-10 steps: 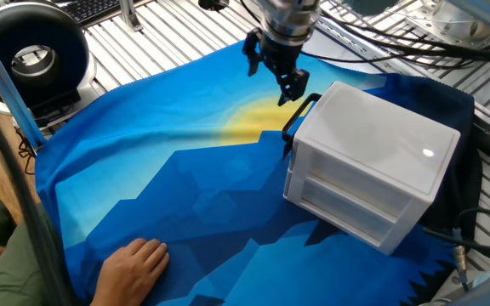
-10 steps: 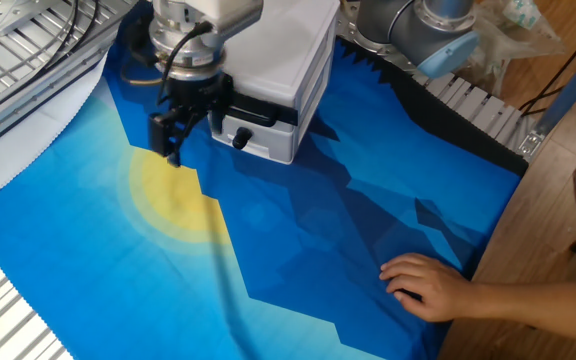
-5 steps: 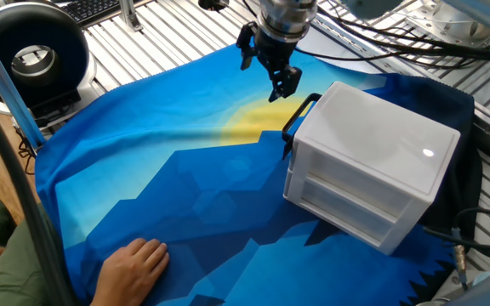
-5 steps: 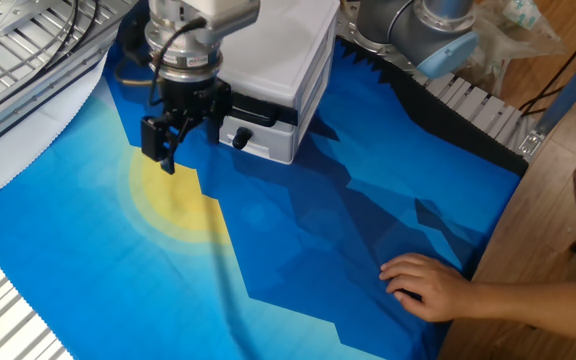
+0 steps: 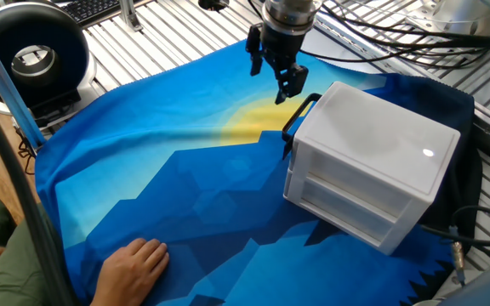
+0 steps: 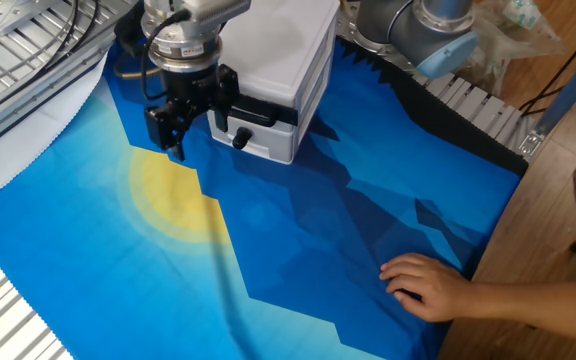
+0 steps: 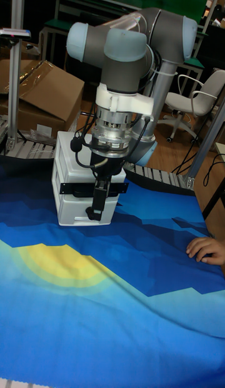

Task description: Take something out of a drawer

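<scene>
The white two-drawer box (image 5: 373,153) stands on the blue and yellow cloth. Its upper drawer (image 6: 278,100) carries a black bar handle (image 5: 300,112) and is shut, as is the lower drawer (image 6: 263,145). The something is hidden; no cube shows in any view. My gripper (image 5: 275,70) hangs open just in front of the handle, well above the cloth, with nothing between its black fingers (image 6: 168,125). In the tall fixed view the gripper (image 7: 99,200) hangs in front of the box's front and partly covers the handle (image 7: 72,189).
A person's hand (image 5: 134,263) rests on the cloth's near edge, also seen as the hand (image 6: 428,285). A black round device (image 5: 28,55) sits at the far left on the slatted metal table. Cables run behind the box. Cardboard boxes (image 7: 37,91) stand behind.
The open gripper drifted slightly away from the handle, then came back toward it. Both drawers stayed shut and the hand did not move.
</scene>
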